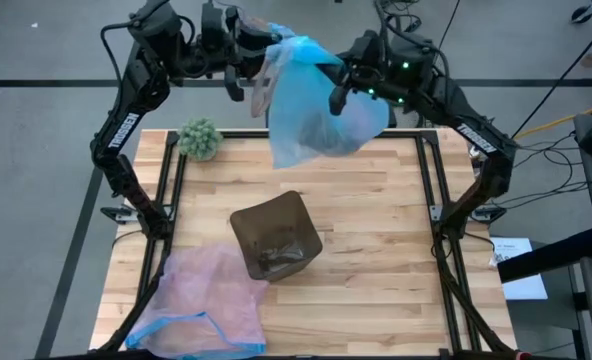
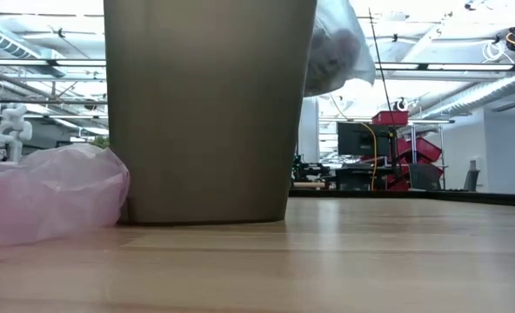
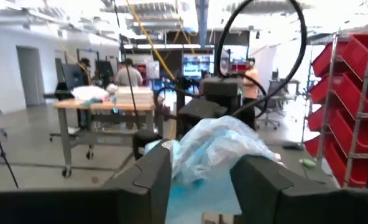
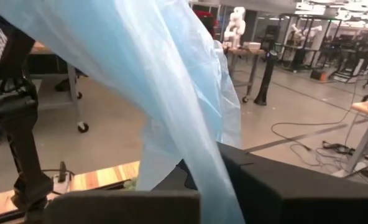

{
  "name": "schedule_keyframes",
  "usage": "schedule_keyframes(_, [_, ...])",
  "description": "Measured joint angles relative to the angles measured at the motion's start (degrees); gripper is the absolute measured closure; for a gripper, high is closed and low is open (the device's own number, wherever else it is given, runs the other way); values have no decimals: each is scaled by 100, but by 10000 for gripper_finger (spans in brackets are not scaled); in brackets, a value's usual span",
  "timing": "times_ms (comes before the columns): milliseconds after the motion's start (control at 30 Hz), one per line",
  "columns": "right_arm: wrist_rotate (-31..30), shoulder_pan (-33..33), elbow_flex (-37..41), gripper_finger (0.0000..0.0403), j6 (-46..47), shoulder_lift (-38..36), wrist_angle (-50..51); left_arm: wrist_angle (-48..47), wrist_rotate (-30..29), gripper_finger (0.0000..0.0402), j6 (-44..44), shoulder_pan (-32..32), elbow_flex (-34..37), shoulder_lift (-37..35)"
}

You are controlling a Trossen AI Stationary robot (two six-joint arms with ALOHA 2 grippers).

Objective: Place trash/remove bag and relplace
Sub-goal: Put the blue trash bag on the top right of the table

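Observation:
The light-blue bag (image 1: 316, 95) hangs in the air over the table's far edge, stretched between my two grippers. Its rounded bottom (image 2: 336, 48) shows behind the bin in the low view. My right gripper (image 1: 338, 88) is shut on the bag's right side. My left gripper (image 1: 248, 72) is at its left side, fingers apart, with bunched blue plastic (image 3: 202, 152) between them. The brown square bin (image 1: 276, 237) stands upright mid-table on its base, with a few scraps of trash (image 1: 279, 260) at its bottom. My left gripper has its fingers (image 3: 150, 180) on either side of the bag's bunched upper edge; I cannot tell whether they touch it. My right gripper pinches the bag's plastic (image 4: 193, 158) between its two fingers, coming about level from the table's right side. The sheet runs taut up and away from the fingers. The bag hangs clear of the table.
A translucent pink bag with a blue rim (image 1: 201, 305) lies crumpled at the near left, beside the bin (image 2: 205, 104). A fuzzy green ball (image 1: 200, 138) sits at the far left corner. The right half of the wooden table (image 1: 396, 260) is bare boards. People stand at benches in the room beyond.

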State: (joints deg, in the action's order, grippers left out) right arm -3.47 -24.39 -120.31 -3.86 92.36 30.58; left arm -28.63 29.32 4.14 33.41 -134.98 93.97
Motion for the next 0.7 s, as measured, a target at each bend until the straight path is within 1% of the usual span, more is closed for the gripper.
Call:
schedule_keyframes(133, [-76, -4, 0, 403, 11, -98, 244, 95, -255, 226, -15, 0, 0, -4])
schedule_keyframes(267, [-612, 1, 0, 403, -40, -207, 874, 128, -300, 221, -35, 5, 0, -21])
schedule_keyframes(367, [-970, -6, 0, 403, -57, -245, 1204, 77, -306, 221, -9, 128, 0, -83])
schedule_keyframes(433, [-1044, -4, 2, 403, -96, -301, 1259, -147, -335, 221, -9, 242, -4, -133])
schedule_keyframes(533, [-1202, 3, -2, 403, -100, -448, 1369, -753, -518, 221, -8, 401, -9, -175])
schedule_keyframes(600, [-1444, -1, -4, 403, -58, -532, 1672, -1154, -576, 221, 9, 471, -6, -186])
schedule_keyframes(700, [-1740, -6, -4, 403, 252, -622, 2323, -1504, -583, 221, 152, 521, -2, -204])
